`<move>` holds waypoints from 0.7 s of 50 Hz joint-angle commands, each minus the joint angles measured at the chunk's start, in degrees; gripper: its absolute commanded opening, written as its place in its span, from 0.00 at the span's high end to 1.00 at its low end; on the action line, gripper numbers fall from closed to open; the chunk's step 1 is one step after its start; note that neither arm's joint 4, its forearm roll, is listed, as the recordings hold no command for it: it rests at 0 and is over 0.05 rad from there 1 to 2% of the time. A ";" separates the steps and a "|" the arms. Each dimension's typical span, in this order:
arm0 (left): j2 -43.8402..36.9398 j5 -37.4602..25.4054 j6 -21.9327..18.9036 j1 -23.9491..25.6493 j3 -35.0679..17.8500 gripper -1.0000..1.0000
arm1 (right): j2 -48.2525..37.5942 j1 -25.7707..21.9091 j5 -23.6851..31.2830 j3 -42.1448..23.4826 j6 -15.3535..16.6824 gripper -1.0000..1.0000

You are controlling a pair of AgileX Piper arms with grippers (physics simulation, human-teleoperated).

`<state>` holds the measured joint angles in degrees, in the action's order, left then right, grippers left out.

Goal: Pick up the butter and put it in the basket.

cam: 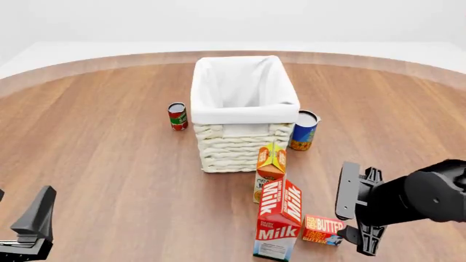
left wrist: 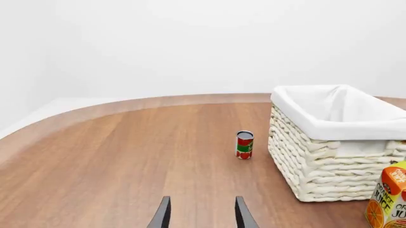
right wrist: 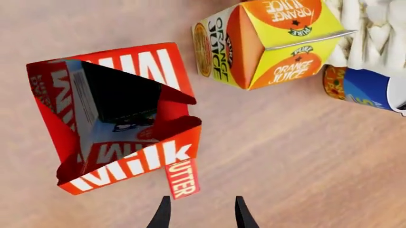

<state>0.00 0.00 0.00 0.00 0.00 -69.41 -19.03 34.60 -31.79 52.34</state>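
The butter (cam: 323, 229), a small flat red and orange box, lies on the table close against the right side of the milk carton (cam: 279, 217). In the right wrist view only a red strip of the butter (right wrist: 182, 178) shows past the milk carton (right wrist: 120, 118). My right gripper (cam: 358, 218) hovers just right of the butter, open (right wrist: 201, 214), with nothing between its fingers. The basket (cam: 244, 112), cream wicker with a white liner, stands at the table's middle, its rim (left wrist: 330, 126) also in the left wrist view. My left gripper (left wrist: 203, 216) is open and empty near the front left (cam: 35, 221).
An orange juice carton (cam: 270, 169) stands between the milk carton and the basket. A blue can (cam: 304, 130) sits at the basket's right, a red can (cam: 177, 115) at its left. The table's curved far edge (cam: 109, 60) runs behind.
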 commanded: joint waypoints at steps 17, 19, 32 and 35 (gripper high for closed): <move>0.00 0.00 0.00 0.00 0.00 0.00 | -3.79 -3.82 -5.52 1.85 -4.03 0.00; 0.00 0.00 0.00 0.00 0.00 0.00 | -4.02 -4.14 -5.96 2.05 -4.33 0.00; 0.00 0.00 0.00 0.00 0.00 0.00 | -5.88 -6.09 -8.89 3.43 -6.52 0.00; 0.00 0.00 0.00 0.00 0.00 0.00 | -6.40 -6.17 -9.47 3.50 -6.66 0.00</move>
<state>0.00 0.00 0.00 0.00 0.00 -74.42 -24.20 27.08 -28.98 46.87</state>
